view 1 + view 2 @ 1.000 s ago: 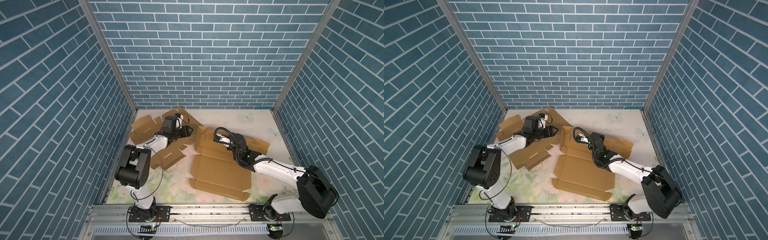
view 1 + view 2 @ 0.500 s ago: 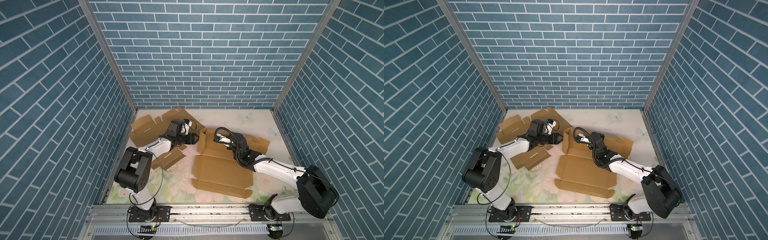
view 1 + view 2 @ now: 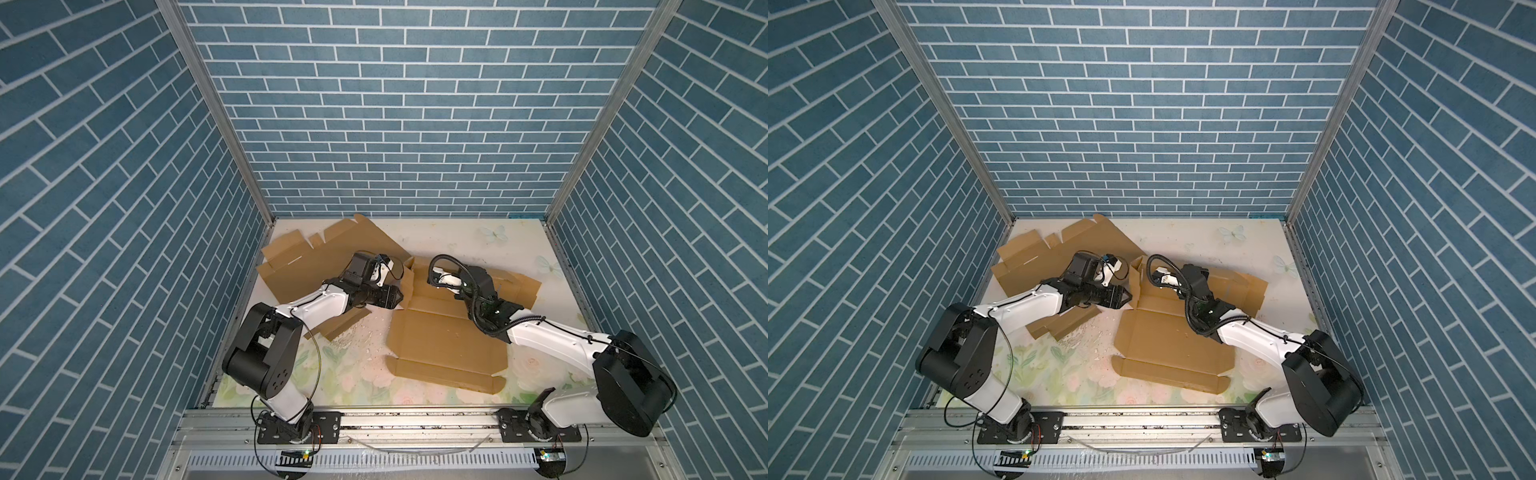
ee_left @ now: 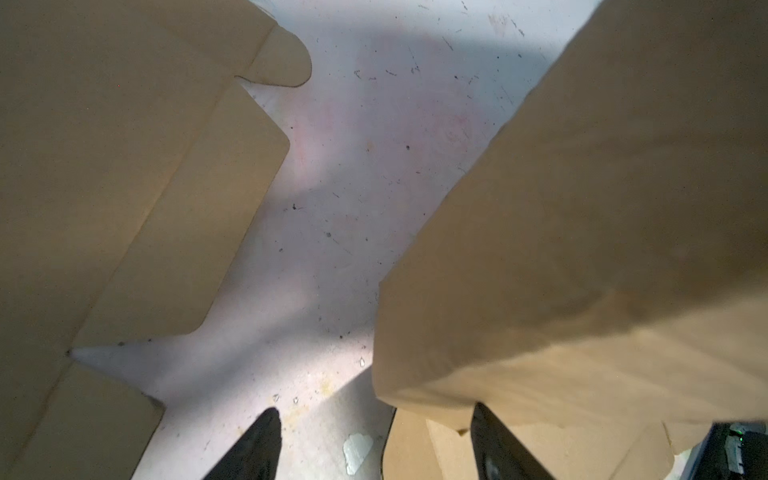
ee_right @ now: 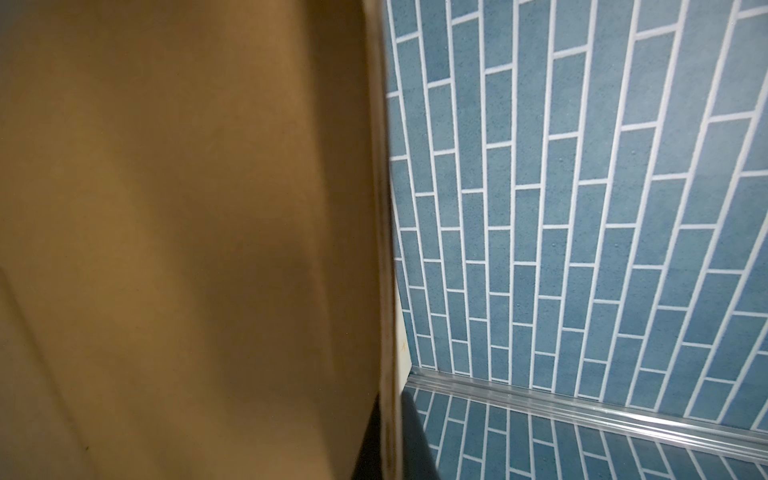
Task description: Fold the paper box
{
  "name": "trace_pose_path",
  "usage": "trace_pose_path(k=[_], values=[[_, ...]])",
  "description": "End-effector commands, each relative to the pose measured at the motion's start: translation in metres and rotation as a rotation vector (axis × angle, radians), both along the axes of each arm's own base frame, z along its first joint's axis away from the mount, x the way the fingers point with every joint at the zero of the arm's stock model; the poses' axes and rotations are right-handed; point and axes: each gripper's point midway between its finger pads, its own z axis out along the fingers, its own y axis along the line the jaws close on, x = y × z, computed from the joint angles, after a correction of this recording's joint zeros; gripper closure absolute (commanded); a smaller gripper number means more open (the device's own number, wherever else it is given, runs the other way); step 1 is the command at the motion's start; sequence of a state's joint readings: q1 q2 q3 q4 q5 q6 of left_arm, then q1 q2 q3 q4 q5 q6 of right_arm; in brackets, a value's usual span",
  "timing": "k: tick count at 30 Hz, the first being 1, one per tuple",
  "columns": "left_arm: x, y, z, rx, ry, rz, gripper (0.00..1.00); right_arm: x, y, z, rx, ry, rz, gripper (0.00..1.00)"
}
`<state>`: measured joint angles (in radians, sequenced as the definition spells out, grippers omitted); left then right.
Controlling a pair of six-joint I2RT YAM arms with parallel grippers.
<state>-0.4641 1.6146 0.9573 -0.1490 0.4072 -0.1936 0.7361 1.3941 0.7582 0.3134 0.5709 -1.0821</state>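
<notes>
Two brown cardboard blanks are seen in both top views on the pale flowered table (image 3: 457,237). The paper box (image 3: 444,345) is spread mostly flat at the centre and near right. A second blank (image 3: 316,266) is laid at the far left, partly covered by the left arm (image 3: 316,303). Whether the brown strip (image 3: 338,326) near that arm belongs to the second blank cannot be told. Two arms and two grippers are counted.

A flap (image 3: 409,278) at the paper box's far left corner is stood upright, which is shown from above and in the left wrist view. The left gripper (image 3: 397,296) is placed just beside that flap's left face. Its gap is hidden from above but shown by the left wrist view: the fingers (image 4: 257,449) are held well apart and a cardboard corner is seen between them, with nothing clamped.

The right gripper (image 3: 430,277) is extended over the box's far panel. In the right wrist view its fingers (image 5: 415,453) are pressed together on a thin cardboard edge of the paper box, and the blue brick wall (image 5: 582,208) is seen behind.
</notes>
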Motion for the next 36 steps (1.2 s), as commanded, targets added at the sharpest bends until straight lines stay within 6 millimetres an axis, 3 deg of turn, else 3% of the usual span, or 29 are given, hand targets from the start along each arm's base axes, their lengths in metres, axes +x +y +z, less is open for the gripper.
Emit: trace_pose_path(k=[1,6,12,16,23,29,36], values=[[0.002,0.013,0.016,0.073,-0.046,-0.036,0.26,-0.002,0.002,0.000,0.007,0.000,0.012,1.00],[0.012,0.027,0.030,0.099,-0.087,-0.064,0.25,-0.002,0.003,-0.003,0.000,0.011,0.017,1.00],[0.025,0.039,0.075,-0.030,-0.174,-0.095,0.26,-0.002,0.003,-0.001,0.002,0.012,0.021,1.00],[0.044,0.047,0.079,-0.116,-0.218,-0.095,0.28,-0.002,0.005,-0.002,0.005,0.013,0.027,1.00],[0.055,0.023,0.070,-0.209,-0.272,-0.215,0.30,-0.001,0.006,-0.001,0.012,0.010,0.030,1.00],[0.043,0.000,0.059,-0.256,-0.258,-0.305,0.32,-0.001,0.007,-0.002,0.017,0.010,0.030,1.00],[0.024,-0.019,0.056,-0.325,-0.236,-0.365,0.40,0.000,0.009,-0.002,0.017,0.011,0.033,1.00]])
